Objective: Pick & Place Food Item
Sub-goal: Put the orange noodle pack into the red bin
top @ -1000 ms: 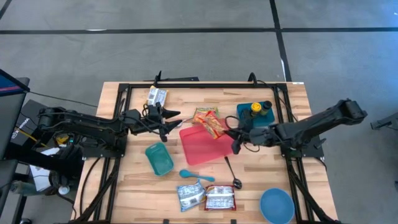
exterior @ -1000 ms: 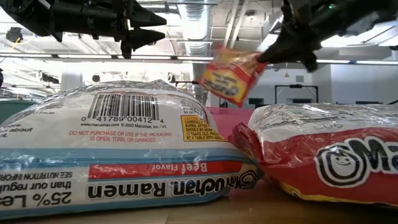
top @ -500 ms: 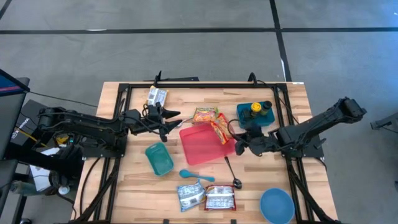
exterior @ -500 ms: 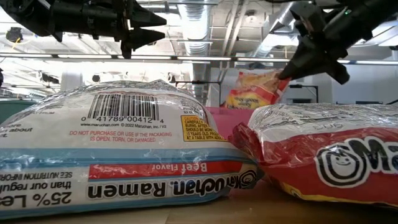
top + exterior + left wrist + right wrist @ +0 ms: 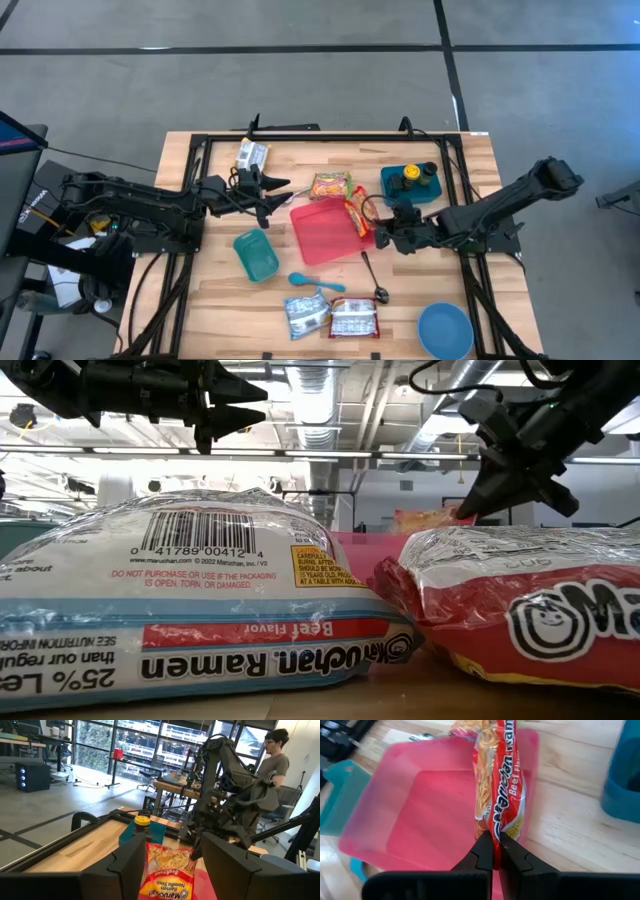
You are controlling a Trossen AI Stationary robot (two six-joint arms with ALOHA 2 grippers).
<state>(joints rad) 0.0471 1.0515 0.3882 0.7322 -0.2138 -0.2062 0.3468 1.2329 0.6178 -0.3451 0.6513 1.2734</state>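
Right gripper [image 5: 494,851] has its fingers pinched on the red ramen packet [image 5: 496,790], standing it on edge over the pink tray's [image 5: 318,238] right rim; left gripper [image 5: 283,189], fingers apart and empty, hovers off the tray's left corner

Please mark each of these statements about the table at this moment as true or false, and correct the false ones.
1. The right gripper pinches a red ramen packet over the pink tray. True.
2. The blue bowl sits inside the pink tray. False: it stands apart, near the table's front edge.
3. The left gripper holds a packet. False: its fingers are apart and empty.
4. A second ramen packet lies beside the tray. True.
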